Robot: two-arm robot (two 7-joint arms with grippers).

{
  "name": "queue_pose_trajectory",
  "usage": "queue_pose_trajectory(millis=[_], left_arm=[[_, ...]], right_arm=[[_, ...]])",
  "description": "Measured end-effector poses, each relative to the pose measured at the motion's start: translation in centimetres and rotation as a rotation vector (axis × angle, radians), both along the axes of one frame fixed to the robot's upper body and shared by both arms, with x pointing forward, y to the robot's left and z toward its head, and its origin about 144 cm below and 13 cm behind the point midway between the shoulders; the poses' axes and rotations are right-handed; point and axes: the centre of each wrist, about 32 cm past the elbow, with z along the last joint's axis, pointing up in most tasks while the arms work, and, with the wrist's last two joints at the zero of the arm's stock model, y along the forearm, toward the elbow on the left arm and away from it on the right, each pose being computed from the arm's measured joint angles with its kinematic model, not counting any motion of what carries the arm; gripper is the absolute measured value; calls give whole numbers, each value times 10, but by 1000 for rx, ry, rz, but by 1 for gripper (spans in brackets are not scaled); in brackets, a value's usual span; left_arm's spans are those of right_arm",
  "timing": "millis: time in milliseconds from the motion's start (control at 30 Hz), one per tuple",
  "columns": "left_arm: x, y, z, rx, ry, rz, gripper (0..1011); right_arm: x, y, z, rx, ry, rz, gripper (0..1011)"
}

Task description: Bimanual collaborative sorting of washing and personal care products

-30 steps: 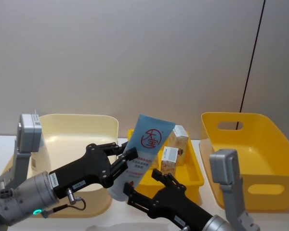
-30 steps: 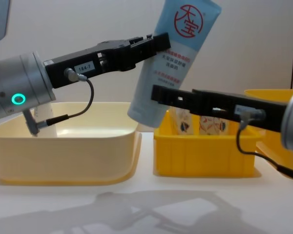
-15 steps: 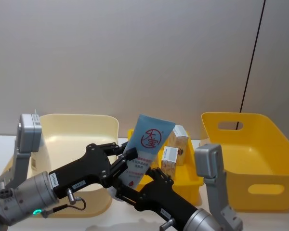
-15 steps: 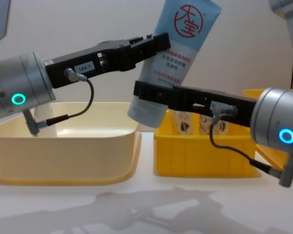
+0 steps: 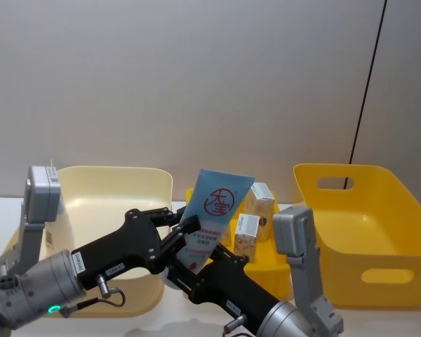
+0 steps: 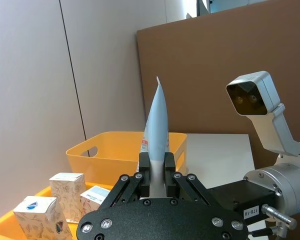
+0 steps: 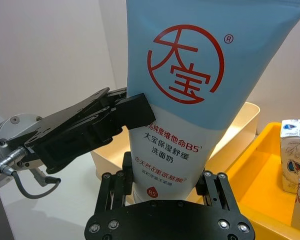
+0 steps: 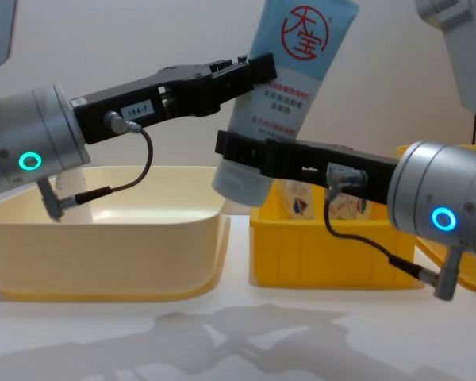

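While left claw (image 8: 254,75) grips tube (image 8: 305,40) midway, right claw (image 8: 238,151) at tube base.

The tube (image 8: 289,71) is light blue with a red circled logo and red print. The cartons (image 5: 262,203) are cream-white with a small blue-and-red mark. The middle crate (image 8: 333,246) and right bin (image 5: 379,232) are yellow, the left basin (image 8: 103,246) cream. The left end effector (image 8: 254,73) and right end effector (image 8: 234,147) are black.

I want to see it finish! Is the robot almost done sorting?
Not yet. Done: cartons stand in the middle crate. In hand: the left gripper holds the tube up in the air, with the right gripper at its lower end, likely a handover. Left: the tube is not yet set down anywhere.
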Motion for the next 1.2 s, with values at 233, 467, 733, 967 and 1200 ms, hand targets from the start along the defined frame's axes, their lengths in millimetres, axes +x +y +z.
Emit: queue_pose_trajectory(millis=[233,467,733,967,1200], left_arm=[[0,0,0,0,0,0,225],[0,0,0,0,0,-1,427],[0,0,0,0,0,-1,671],[0,0,0,0,0,-1,874],[0,0,0,0,0,0,1003]], right_arm=[[1,2,0,-1,-1,-3,641],[1,2,0,-2,-1,-4,602],[2,2,0,-2,-3,-6,575],[3,-4,1,-7,-11,-35,574],[5,-15,3,-18,-36,-105,575]])
